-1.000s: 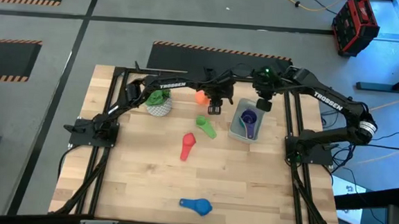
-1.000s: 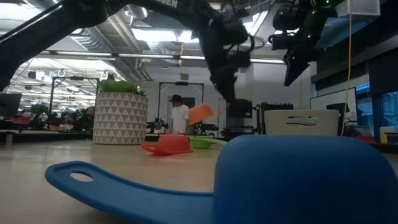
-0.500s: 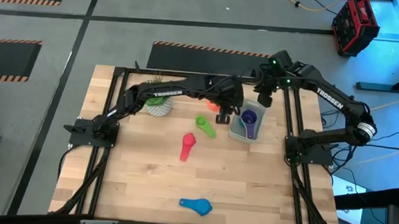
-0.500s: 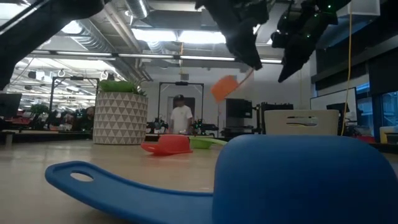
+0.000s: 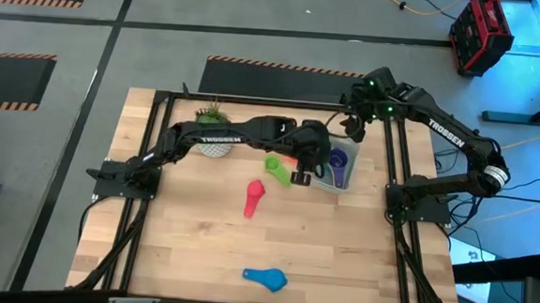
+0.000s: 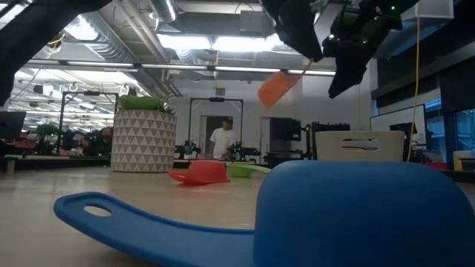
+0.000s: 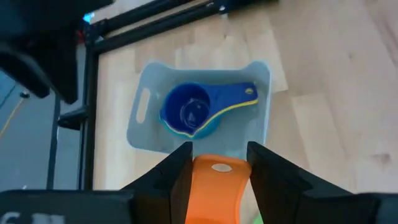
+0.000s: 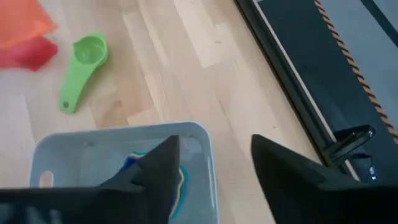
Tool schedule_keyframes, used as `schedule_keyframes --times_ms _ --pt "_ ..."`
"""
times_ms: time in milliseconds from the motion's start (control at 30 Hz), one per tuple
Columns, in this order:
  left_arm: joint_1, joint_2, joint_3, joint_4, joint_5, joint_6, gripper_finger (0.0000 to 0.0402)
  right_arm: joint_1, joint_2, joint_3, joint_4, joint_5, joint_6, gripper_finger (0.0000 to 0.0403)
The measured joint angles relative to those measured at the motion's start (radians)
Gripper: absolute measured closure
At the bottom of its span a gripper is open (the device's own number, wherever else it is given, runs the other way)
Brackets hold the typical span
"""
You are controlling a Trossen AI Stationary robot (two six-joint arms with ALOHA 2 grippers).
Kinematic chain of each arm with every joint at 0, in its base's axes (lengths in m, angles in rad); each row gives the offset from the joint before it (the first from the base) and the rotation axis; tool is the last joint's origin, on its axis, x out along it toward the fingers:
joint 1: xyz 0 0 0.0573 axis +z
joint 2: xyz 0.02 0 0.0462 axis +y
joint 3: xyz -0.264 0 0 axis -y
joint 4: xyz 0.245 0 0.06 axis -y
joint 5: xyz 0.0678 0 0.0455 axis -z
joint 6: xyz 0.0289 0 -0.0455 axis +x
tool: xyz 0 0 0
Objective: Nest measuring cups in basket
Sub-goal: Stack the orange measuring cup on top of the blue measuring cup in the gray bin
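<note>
At the near edge of the table the blue cup (image 6: 356, 215) lies so close to the low camera that it fills the foreground, its handle stretching out to one side. Beyond it the red cup (image 5: 253, 197) and the green cup (image 5: 279, 170) lie on the bare wood, with the white potted plant (image 5: 215, 141) farther back on the left. The left arm stretches long across the middle of the table, its left gripper (image 7: 219, 165) clamped on the handle of the orange cup (image 6: 274, 87), which hangs tilted in the air just beside the basket (image 5: 319, 180); half a second ago it was lower and a little farther from the basket. From above, the orange cup is mostly hidden under the wrist. Inside the basket sits a nested stack, a dark blue or purple bowl on top with yellow and teal rims showing under it (image 7: 193, 113); how many cups are in the stack I cannot tell. The right gripper (image 8: 211, 158) hovers over the basket's far end, fingers about half open and holding nothing, much where it was before. Far behind the table a person (image 6: 222, 139) stands in the room.
</note>
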Motion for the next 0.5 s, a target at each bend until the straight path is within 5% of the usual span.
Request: schedule_keyframes --times_ms 133,333,500 --pt "-0.034 -0.028 0.001 0.017 -0.004 0.000 0.0260 0.000 0.000 0.000 0.064 -0.054 0.069 0.0167" --pt "-0.093 -0.072 -0.002 0.018 -0.074 -0.012 0.0260 0.002 0.000 0.000 0.136 -0.371 0.075 0.0163" --pt "-0.149 -0.112 -0.001 0.061 -0.164 -0.010 0.0260 0.010 0.002 0.000 0.158 -0.499 0.071 0.0163"
